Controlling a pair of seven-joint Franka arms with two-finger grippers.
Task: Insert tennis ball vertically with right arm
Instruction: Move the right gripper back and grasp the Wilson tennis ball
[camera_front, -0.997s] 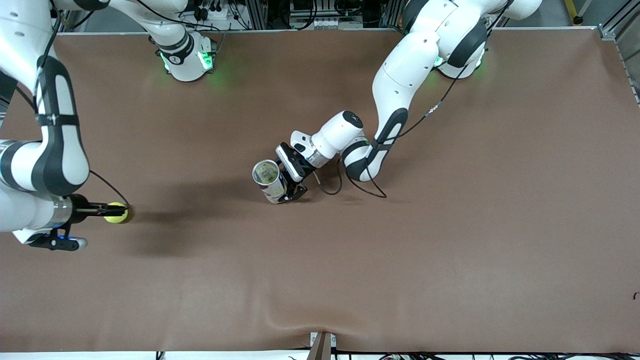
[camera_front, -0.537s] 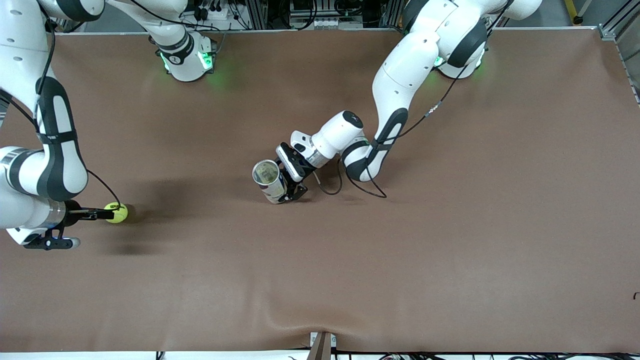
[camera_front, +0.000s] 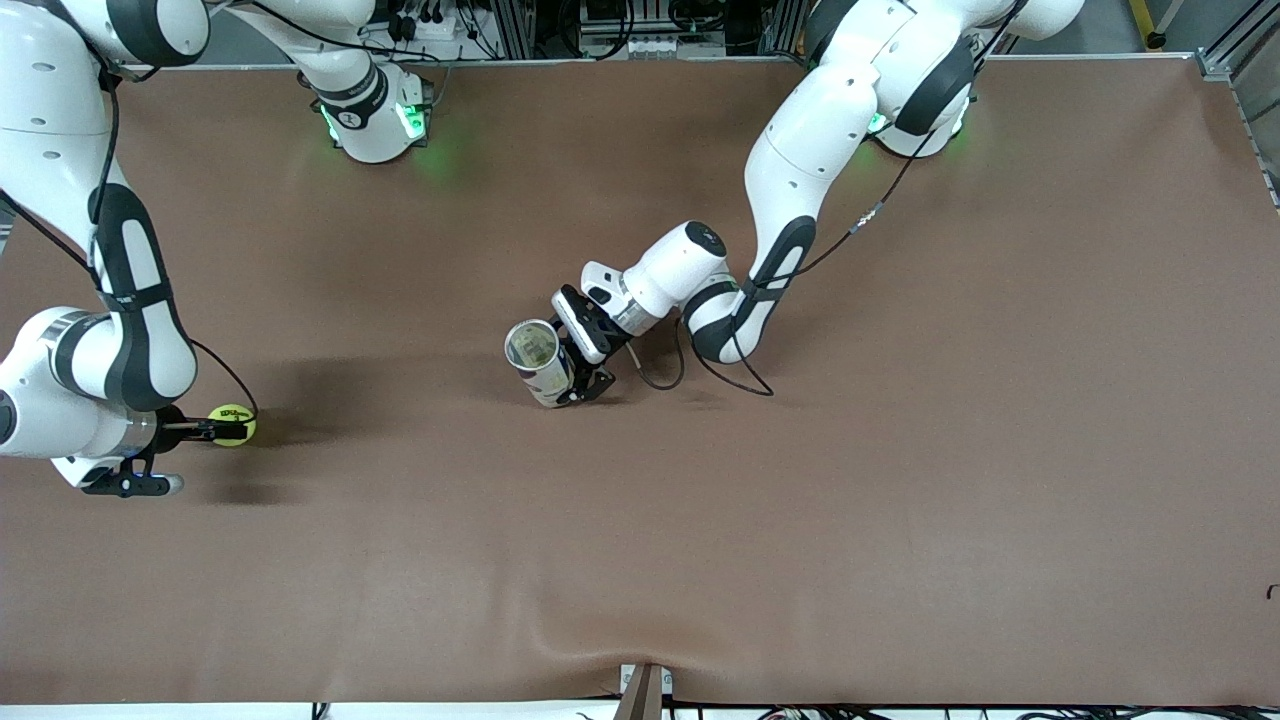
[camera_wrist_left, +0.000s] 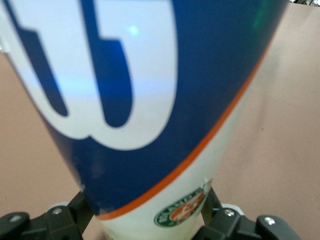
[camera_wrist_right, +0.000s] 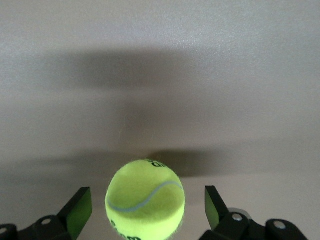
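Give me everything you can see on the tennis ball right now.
The tennis ball is fuzzy yellow-green felt with a pale curved seam and dark printed lettering. It rests on the brown table at the right arm's end, casting a shadow. The right gripper is open with the ball between its fingers; visible gaps on both sides show they are not touching it. It lies well away from the can that the left gripper holds.

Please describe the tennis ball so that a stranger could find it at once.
Look at the right arm's end of the brown table. There the right gripper reaches low, and the ball sits between its open jaws. It is the only yellow-green thing; the can is mid-table.
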